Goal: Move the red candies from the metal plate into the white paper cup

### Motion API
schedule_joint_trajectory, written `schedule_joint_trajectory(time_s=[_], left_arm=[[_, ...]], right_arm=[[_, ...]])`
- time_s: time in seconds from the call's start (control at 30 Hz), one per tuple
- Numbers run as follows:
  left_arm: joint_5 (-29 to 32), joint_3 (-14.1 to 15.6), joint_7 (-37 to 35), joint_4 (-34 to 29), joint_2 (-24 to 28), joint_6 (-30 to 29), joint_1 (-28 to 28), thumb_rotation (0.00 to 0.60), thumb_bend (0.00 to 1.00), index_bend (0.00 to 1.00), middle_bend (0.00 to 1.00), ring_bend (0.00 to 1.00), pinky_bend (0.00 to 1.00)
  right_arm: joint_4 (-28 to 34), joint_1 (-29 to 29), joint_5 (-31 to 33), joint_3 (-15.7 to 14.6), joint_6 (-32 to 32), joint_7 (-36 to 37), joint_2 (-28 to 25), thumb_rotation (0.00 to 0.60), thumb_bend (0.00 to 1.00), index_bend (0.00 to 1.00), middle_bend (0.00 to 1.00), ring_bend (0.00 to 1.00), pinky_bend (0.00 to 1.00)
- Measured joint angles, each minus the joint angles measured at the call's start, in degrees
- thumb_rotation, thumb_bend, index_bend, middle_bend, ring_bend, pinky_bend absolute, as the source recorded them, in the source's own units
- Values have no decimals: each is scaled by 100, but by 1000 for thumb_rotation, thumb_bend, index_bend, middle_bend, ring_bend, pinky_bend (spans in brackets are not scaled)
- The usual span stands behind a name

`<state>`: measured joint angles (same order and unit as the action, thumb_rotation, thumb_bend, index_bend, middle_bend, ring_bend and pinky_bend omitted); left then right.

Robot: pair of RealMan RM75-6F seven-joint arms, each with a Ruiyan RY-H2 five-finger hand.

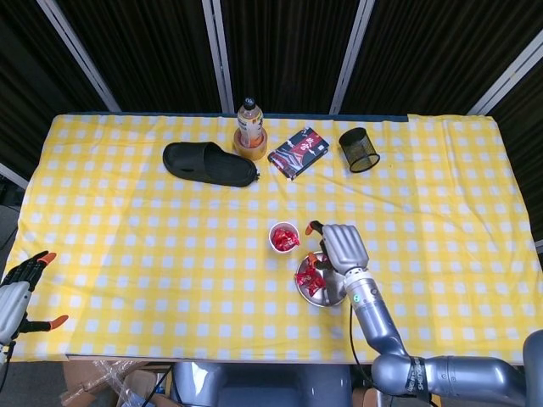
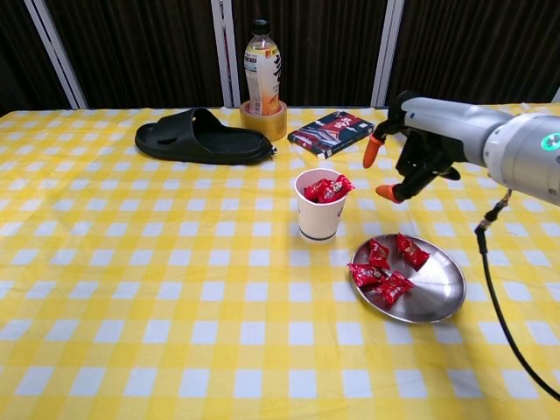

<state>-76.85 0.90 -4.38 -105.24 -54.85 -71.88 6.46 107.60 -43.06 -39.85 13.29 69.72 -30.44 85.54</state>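
The white paper cup [image 2: 318,211] [image 1: 283,238] stands mid-table with red candies [image 2: 329,187] piled in it to the rim. To its right lies the metal plate [image 2: 430,296] [image 1: 319,292] holding several red candies [image 2: 385,267] [image 1: 308,272]. My right hand [image 2: 411,149] [image 1: 342,247] hovers above the plate's far side, to the right of the cup, fingers apart and holding nothing. My left hand [image 1: 15,284] hangs off the table's front left corner, open, seen only in the head view.
At the back stand a black slipper [image 2: 200,138], a drink bottle [image 2: 263,70] on a tape roll [image 2: 265,122], a dark book [image 2: 332,132] and a black mesh cup [image 1: 359,149]. A yellow checked cloth [image 2: 157,289] covers the table.
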Motion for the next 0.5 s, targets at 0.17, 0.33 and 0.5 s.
schedule_joint_trajectory(time_s=[0.17,0.33,0.5], left_arm=[[-67,9,5,12,-14,-59,-19,600,47,0,0,0,0],[-120,24,24,25,-24,-106,-39,600,48,0,0,0,0],[-114,23,42,37,-35,-119,-46,600,49,0,0,0,0]], right_arm=[[174,260,-139,-352,87,84,-106,600,400,382,929,899,834],[232,476,-389,-694,139,130,-60,600,377,382,929,899,835],[189,603,-523,-858,142,157,99,600,338,382,929,899,834]])
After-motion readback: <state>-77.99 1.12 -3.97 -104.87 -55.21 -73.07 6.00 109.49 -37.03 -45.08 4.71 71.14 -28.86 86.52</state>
